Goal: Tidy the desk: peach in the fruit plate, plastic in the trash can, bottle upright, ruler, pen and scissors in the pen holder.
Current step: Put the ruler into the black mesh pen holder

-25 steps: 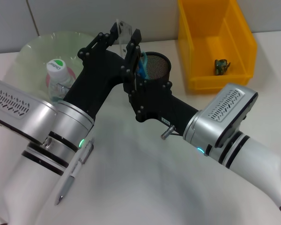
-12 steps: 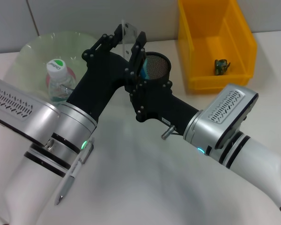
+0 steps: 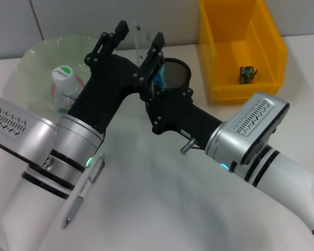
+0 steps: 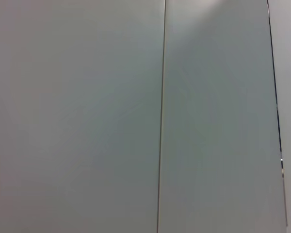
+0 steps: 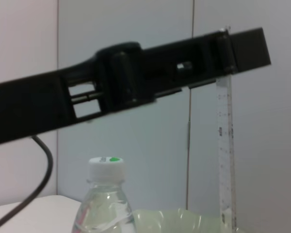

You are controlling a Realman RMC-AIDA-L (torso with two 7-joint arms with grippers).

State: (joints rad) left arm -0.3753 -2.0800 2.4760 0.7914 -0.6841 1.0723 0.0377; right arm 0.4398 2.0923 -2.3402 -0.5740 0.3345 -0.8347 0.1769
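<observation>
Standing upright, long axis vertical, the clear plastic ruler [image 3: 141, 39] sits at upper centre between the left gripper [image 3: 137, 44] jaws, which look spread wide around it; contact cannot be told. Just right, the black mesh pen holder [image 3: 175, 75]. Right gripper [image 3: 153, 78] beside it: jaws unclear. Silver pen [image 3: 85, 189] lies on the white tabletop [image 3: 162, 209].

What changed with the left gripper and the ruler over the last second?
The left gripper spread its fingers and now stands open around the clear ruler, which it pinched a second ago; the ruler stays upright beside the mesh pen holder. The right gripper, bottle, pen and yellow bin stayed put.
</observation>
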